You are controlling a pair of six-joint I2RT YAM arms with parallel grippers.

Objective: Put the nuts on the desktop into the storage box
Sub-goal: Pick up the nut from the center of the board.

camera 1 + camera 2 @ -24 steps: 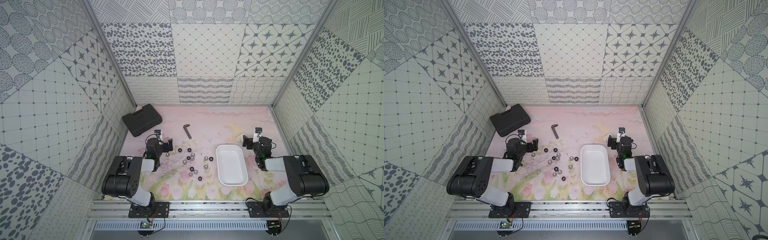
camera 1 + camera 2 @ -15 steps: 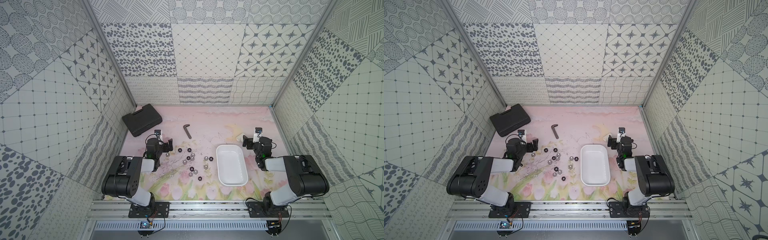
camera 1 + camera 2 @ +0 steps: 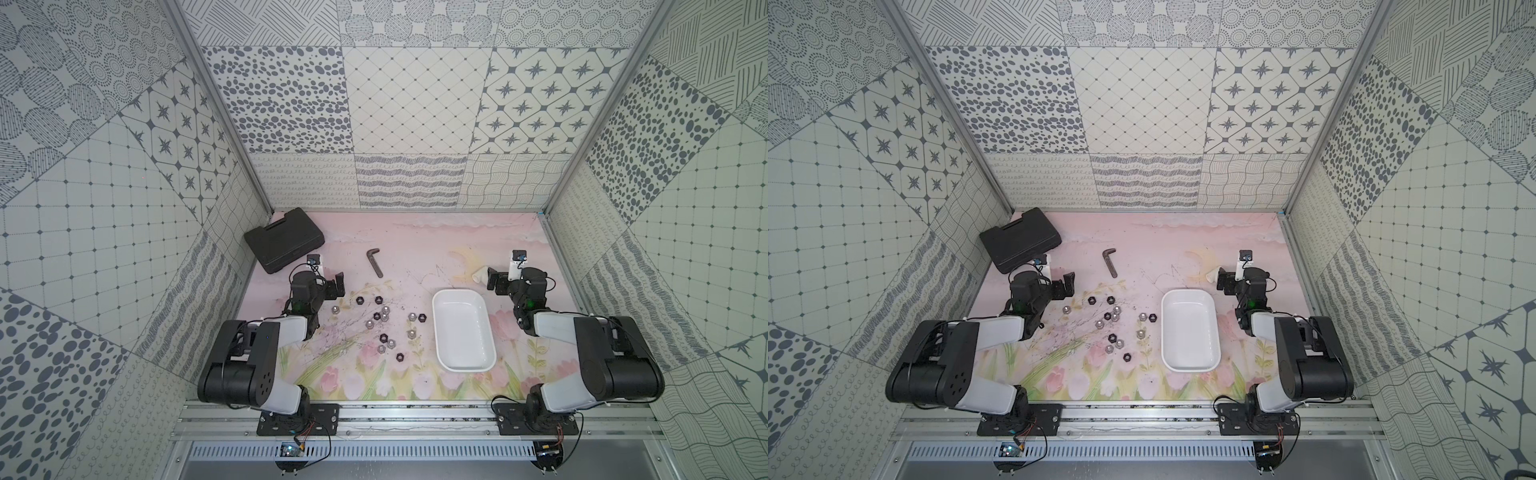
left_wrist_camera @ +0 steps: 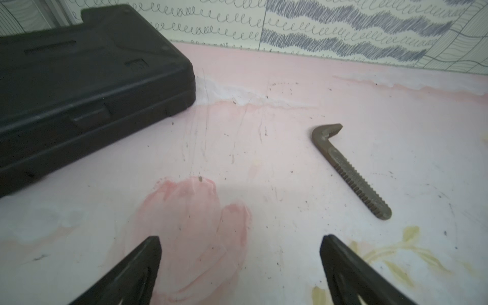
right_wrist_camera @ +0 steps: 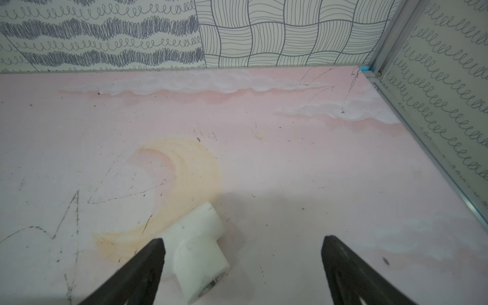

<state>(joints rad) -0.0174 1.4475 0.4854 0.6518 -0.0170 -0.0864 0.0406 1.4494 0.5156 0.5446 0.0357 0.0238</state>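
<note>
Nuts (image 3: 384, 318) lie scattered, seemingly near left end effector (image 4: 240, 237).

Black and silver nuts (image 3: 384, 318) scattered on desktop (image 3: 415, 249); white storage box (image 3: 490, 332) beside, empty.

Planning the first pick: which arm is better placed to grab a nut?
Left. The left gripper, jaws open, sits beside the nuts; the right gripper is across the storage box from them, by the pipe elbow.

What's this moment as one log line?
small black and silver nuts: on pink desktop | white glossy tray: empty | left, right jaws: open
</note>
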